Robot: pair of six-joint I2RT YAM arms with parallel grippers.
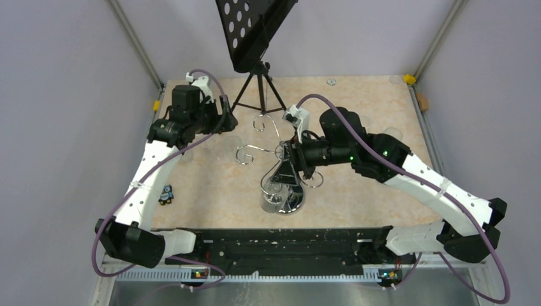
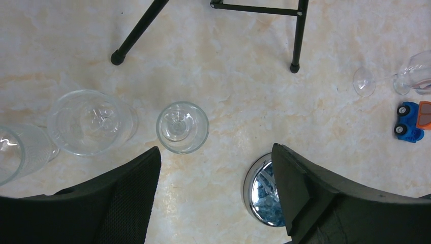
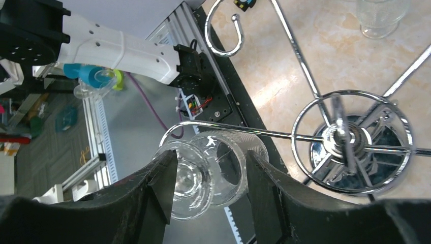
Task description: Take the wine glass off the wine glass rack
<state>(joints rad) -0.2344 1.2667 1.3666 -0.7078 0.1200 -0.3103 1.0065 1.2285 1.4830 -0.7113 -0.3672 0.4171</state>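
The chrome wine glass rack (image 1: 285, 203) stands at the table's near middle; its ring and scroll arms (image 3: 350, 147) fill the right wrist view, and its mirrored base (image 2: 260, 190) shows in the left wrist view. A clear wine glass (image 3: 218, 168) hangs from the rack arm that points toward the near edge. My right gripper (image 3: 212, 155) (image 1: 282, 180) has one finger on each side of this glass, still part open. My left gripper (image 2: 216, 152) (image 1: 226, 121) is open and empty, hovering above the table at the back left.
Below the left gripper stand a small glass (image 2: 182, 127), a wider one (image 2: 91, 122) and a third at the edge (image 2: 15, 150). Another glass (image 2: 401, 79) stands upright by a blue toy car (image 2: 410, 122). The black music stand (image 1: 255, 32) stands behind the rack.
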